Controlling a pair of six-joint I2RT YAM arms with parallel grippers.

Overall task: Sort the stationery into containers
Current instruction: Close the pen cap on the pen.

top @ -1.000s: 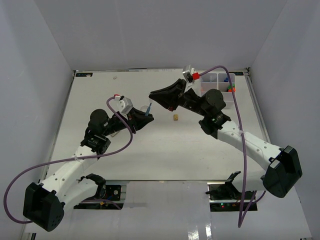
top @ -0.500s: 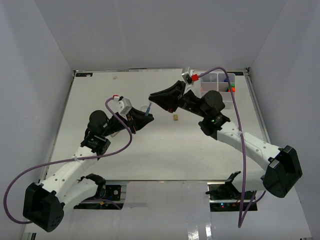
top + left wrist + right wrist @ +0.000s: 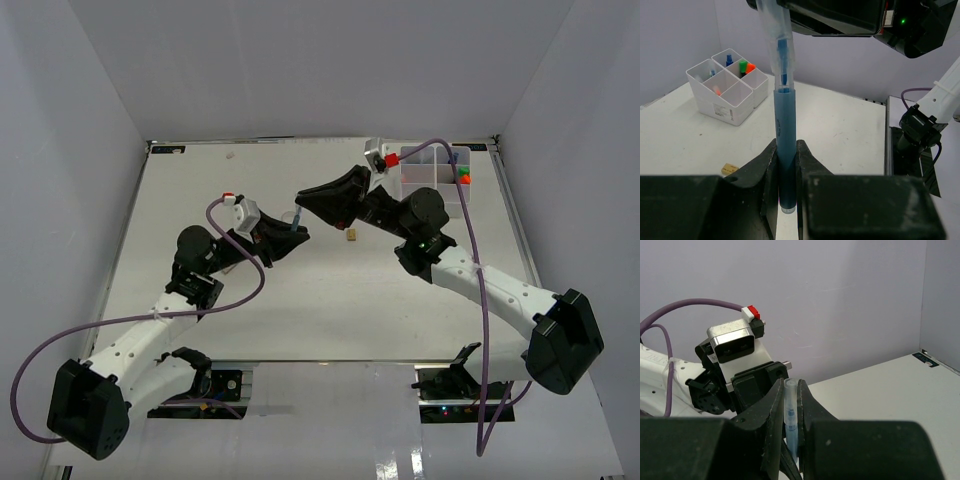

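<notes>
**Between the two grippers, one blue pen gripped at both ends**

Between the fingers of the left gripper [image 3: 786,155] stands a blue pen [image 3: 784,115], upright in the wrist view, with the jaws clamped on its dark lower barrel. Above that grip, the pen's clear upper part runs straight up into the right gripper [image 3: 790,390], whose jaws are pressed together on the clear tip. From the right wrist, the left gripper sits directly behind and below the held tip, facing it. From above, the pen shows as a short blue piece bridging the two fingertip pairs, held over the table [image 3: 300,310].

Off to the right gripper's side, behind its wrist, stands a white organiser box [image 3: 430,180]. One of its compartments holds markers with a green cap [image 3: 743,66] and an orange-red cap [image 3: 750,67]. A small tan block [image 3: 352,236] lies on the table near the right gripper's fingers, apart from both the pen and the box.
</notes>
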